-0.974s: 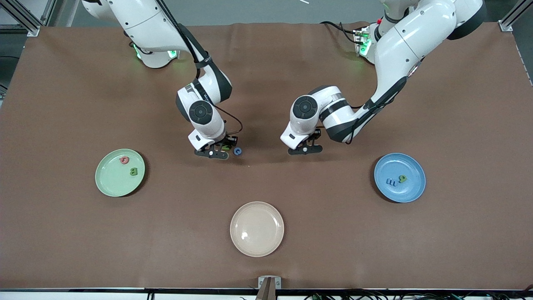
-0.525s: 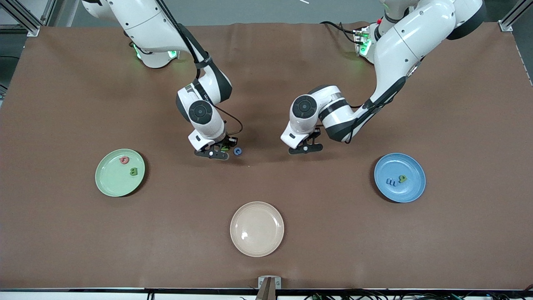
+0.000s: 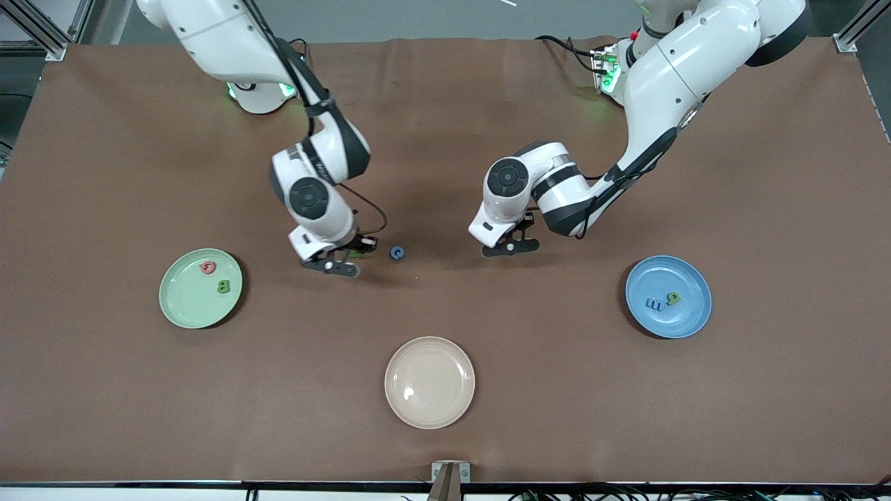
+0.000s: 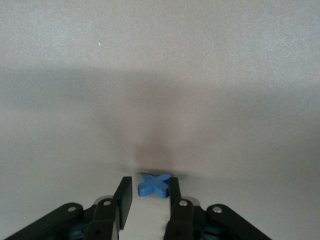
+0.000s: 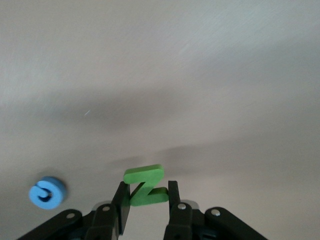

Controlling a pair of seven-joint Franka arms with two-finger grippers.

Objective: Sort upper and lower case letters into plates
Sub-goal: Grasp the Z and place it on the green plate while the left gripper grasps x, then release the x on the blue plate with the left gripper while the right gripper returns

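Covering the table [image 3: 104, 417], a brown cloth, with both arms reaching in from the edge farthest from the front camera toward the middle. Lying near the edge closest to the front camera, at mid-length, a cream plate [image 3: 429, 382]. Sitting toward the right arm's end, the pale green plate [image 3: 200, 288], carrying a red letter [image 3: 208, 267] and a green B [image 3: 223, 287]; sitting toward the left arm's end, the blue plate [image 3: 668, 296], carrying a blue letter [image 3: 654, 303] and a green letter [image 3: 672, 298] just beside each other. Hanging over the bare cloth between the green plate and the table's middle, the right gripper [image 3: 341, 263], pinching a green Z [image 5: 145, 185] between its fingers, the letter held flat and lifted clear of the cloth. Lying flat on the cloth just beside that gripper, toward the middle, a small blue c [image 3: 397, 253]. Reaching down at the cloth near the table's middle, the left gripper [image 3: 511, 246], closing on a blue x [image 4: 153, 183] lying flat on the cloth, one finger touching the letter, the other standing just beside it.
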